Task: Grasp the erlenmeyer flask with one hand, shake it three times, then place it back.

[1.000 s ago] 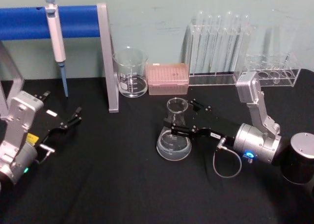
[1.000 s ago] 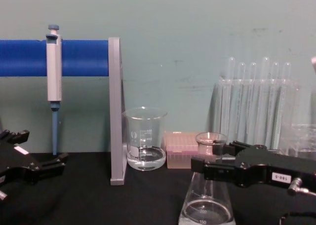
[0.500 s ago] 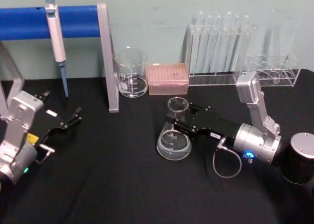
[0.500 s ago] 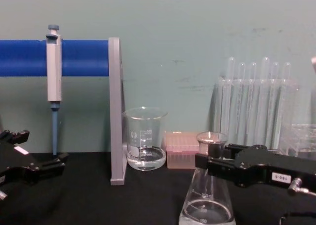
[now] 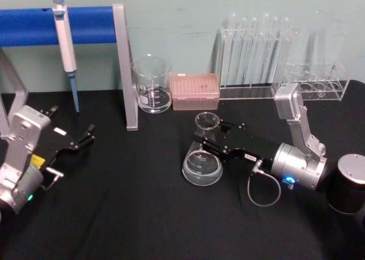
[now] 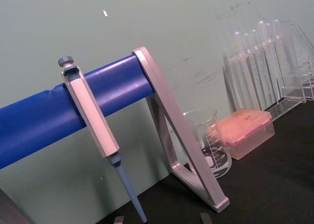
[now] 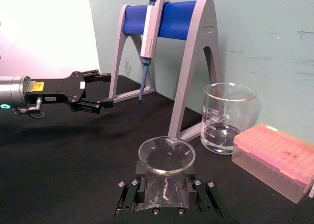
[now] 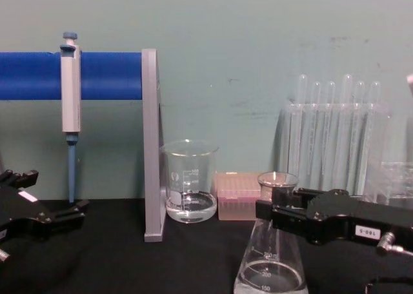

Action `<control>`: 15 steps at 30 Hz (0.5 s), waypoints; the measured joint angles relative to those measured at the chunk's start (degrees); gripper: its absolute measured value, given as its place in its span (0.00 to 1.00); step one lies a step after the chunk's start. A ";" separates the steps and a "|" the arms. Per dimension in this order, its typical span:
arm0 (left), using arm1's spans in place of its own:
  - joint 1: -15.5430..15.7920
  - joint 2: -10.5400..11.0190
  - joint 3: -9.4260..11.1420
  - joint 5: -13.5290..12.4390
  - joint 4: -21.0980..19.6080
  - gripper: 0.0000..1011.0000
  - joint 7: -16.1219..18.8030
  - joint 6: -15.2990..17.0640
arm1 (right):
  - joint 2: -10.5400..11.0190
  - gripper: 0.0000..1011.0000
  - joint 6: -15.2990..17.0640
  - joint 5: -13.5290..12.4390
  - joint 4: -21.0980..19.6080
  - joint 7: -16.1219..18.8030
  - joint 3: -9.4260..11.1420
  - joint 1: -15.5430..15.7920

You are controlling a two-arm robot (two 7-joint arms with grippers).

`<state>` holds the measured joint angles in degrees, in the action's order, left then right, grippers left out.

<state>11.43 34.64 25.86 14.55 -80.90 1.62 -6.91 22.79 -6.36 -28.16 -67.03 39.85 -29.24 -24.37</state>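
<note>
The erlenmeyer flask [image 5: 201, 167] stands on the black table just right of centre, clear glass with a little liquid in its wide base [image 8: 270, 271]. My right gripper [image 5: 212, 135] reaches in from the right and is shut on the flask's neck just under the flared rim [image 7: 166, 157], with one finger on each side. In the chest view the same gripper [image 8: 271, 211] crosses the neck from the right. My left gripper [image 5: 85, 135] rests open at the far left of the table, well away from the flask, and also appears in the right wrist view [image 7: 98, 91].
A glass beaker [image 5: 152, 86] and a pink tip box [image 5: 195, 92] sit behind the flask. A test tube rack [image 5: 256, 49] stands at the back right. A pipette [image 5: 65, 40] hangs on the blue-barred stand [image 5: 126, 72]. A black cylinder [image 5: 348, 183] sits at the right edge.
The right gripper's fingers have drawn in against the flask's neck and the flask still stands upright. The left arm has not moved.
</note>
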 joint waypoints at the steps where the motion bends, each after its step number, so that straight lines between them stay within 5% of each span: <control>1: 0.00 0.00 0.00 0.00 0.00 0.99 0.00 0.00 | 0.00 0.45 0.00 0.00 0.00 0.00 0.00 0.00; 15: 0.00 0.00 0.00 0.00 0.00 0.99 0.00 0.00 | -0.06 0.45 1.96 -1.95 -3.66 -2.31 1.54 1.85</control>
<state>11.43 34.65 25.86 14.55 -80.90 1.62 -6.91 22.73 -4.40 -30.12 -70.69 37.53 -27.70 -22.52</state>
